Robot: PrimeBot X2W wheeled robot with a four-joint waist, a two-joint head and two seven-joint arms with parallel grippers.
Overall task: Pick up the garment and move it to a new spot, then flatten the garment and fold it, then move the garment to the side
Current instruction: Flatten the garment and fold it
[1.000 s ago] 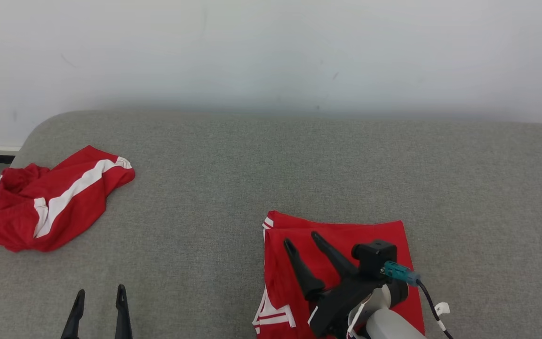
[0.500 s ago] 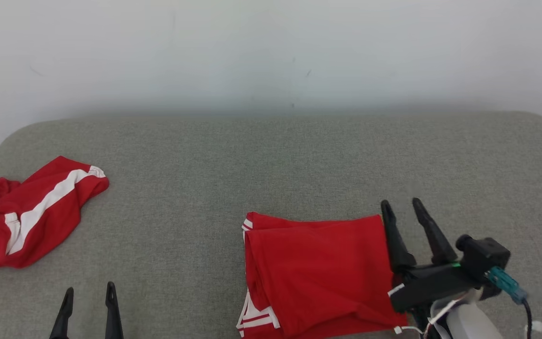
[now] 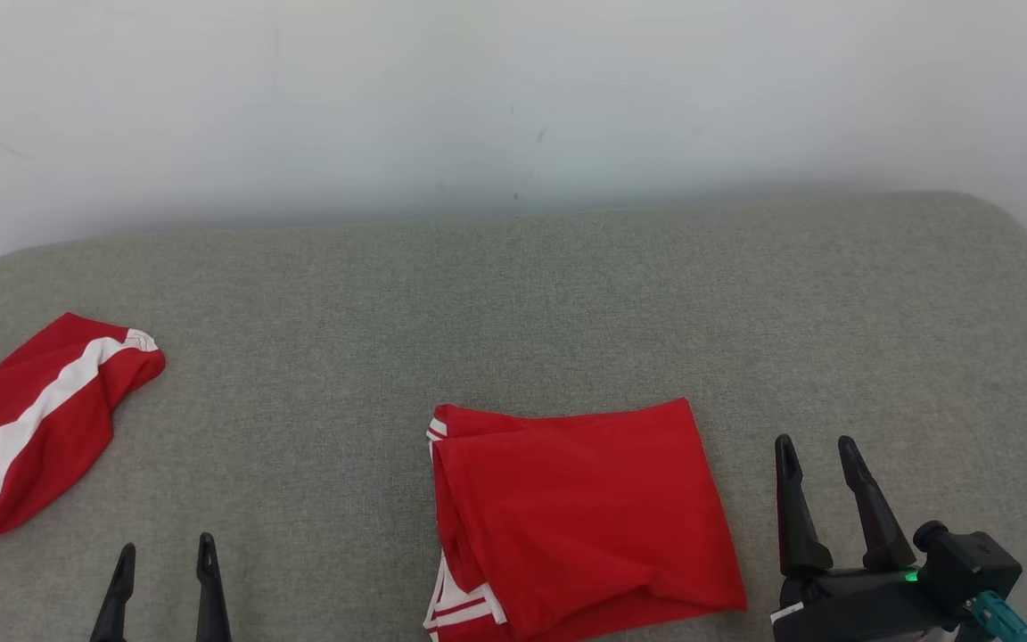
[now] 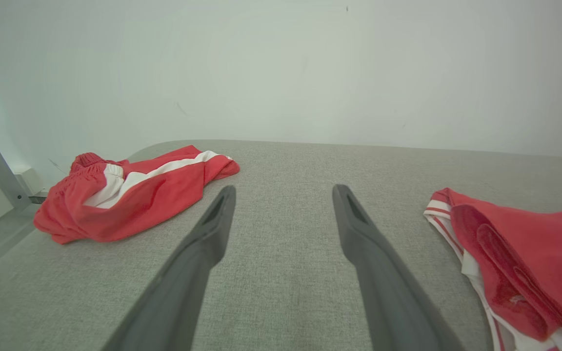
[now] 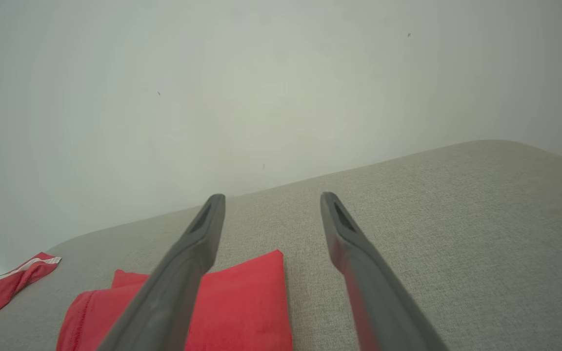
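Lying far left: crumpled red cloth garment with a white stripe (image 3: 32, 419), on the left end of the grey fabric cushion (image 3: 513, 303), partly cut off by the head view's edge.
Left arm: left gripper (image 3: 166, 544), fingers spread and released, well above bare cushion between the two garments.
Centre: folded red cloth garment with white-striped trim (image 3: 576, 508), flat, roughly rectangular, near the cushion's front, well apart from the crumpled one.
Right arm: right gripper (image 3: 814, 440), fingers apart, empty, just beside the folded garment's right edge, a strip of cushion between.
Behind: plain white wall (image 3: 513, 89) along the cushion's back.
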